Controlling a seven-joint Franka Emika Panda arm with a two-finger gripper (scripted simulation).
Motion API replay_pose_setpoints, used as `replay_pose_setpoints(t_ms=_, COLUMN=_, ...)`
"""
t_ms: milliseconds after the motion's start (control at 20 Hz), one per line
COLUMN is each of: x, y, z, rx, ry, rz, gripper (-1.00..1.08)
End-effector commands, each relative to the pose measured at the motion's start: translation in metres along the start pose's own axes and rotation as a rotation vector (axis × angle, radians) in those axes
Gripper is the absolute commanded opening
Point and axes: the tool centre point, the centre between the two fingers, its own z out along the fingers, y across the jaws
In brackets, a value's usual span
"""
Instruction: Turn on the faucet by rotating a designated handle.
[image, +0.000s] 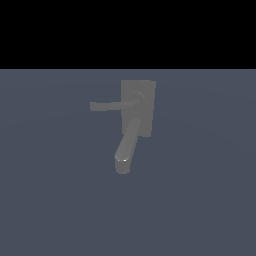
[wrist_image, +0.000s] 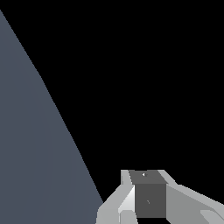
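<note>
The faucet (image: 145, 122) is a dull grey fixture with a flat rectangular back plate, seen in the exterior view at the middle. Its thick rounded spout (image: 126, 147) slants down toward the front. The handle (image: 111, 105) is a long thin bar that runs from a round hub (image: 140, 99) out to the exterior view's left, about level, and ends in a squared tip. My gripper does not show in the exterior view. In the wrist view my gripper (wrist_image: 142, 176) shows its two fingers apart with a dark grey block between them. The faucet is out of the wrist view.
A flat blue-grey floor (image: 200, 200) lies under and around the faucet. It also shows as a slanted wedge in the wrist view (wrist_image: 35, 166). Beyond it is black background.
</note>
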Motion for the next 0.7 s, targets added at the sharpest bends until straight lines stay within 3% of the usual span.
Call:
replay_pose_setpoints(t_ms=0, x=0.021, y=-0.008, z=-0.019, rx=-0.08, ry=0.073, rz=-0.046, gripper=-1.0)
replay_pose_setpoints(t_ms=300, x=0.068, y=-0.047, z=-0.062, rx=-0.242, ry=0.245, rz=-0.184, gripper=-1.0)
replay_pose_setpoints(t_ms=650, x=0.109, y=-0.127, z=-0.105, rx=-0.379, ry=0.441, rz=-0.39, gripper=-1.0)
